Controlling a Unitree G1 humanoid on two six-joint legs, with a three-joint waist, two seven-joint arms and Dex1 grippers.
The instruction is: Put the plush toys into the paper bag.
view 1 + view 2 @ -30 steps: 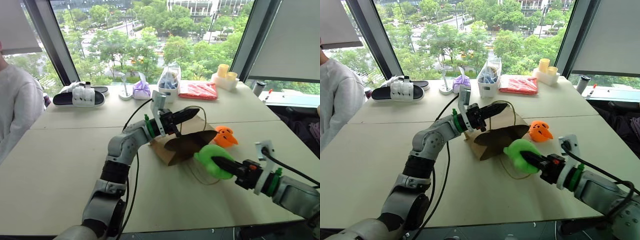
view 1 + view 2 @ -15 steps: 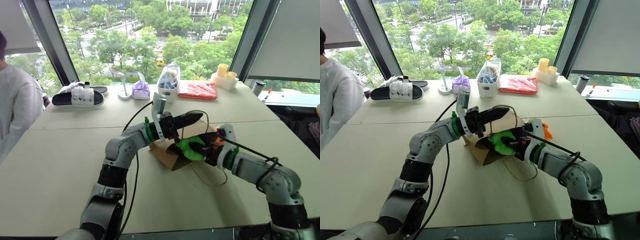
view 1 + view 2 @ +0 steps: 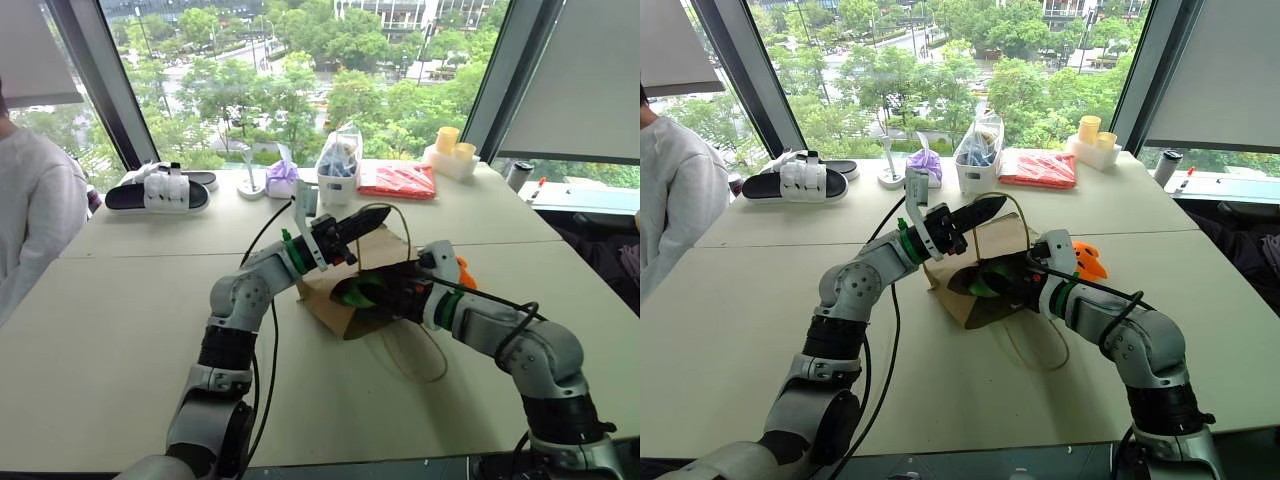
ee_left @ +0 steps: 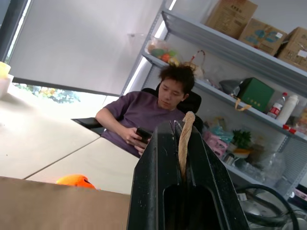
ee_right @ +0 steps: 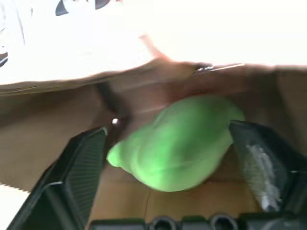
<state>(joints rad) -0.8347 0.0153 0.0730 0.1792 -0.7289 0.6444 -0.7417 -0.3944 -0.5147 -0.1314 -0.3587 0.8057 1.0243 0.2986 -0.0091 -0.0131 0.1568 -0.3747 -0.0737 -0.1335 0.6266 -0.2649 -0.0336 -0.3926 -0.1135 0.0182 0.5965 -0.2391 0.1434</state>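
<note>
Beige table point(image 3: 120, 300), one paper bag point(image 3: 345, 305), two plush toys, green point(image 5: 177, 143), orange point(image 3: 463, 272)

No lettering, number, brand or sign can be read anywhere. The brown cardboard boxes point(image 4: 229, 18) on the top grey metal shelf point(image 4: 249, 51) carry blue and green printed patches, too small and blurred to make out as words. The clear plastic bottle point(image 4: 276, 106) on the shelf has a red label that is likewise illegible. The plain brown kraft paper bag point(image 3: 352, 290) on the pale bench point(image 3: 120, 330) bears no print on the faces that show.
</note>
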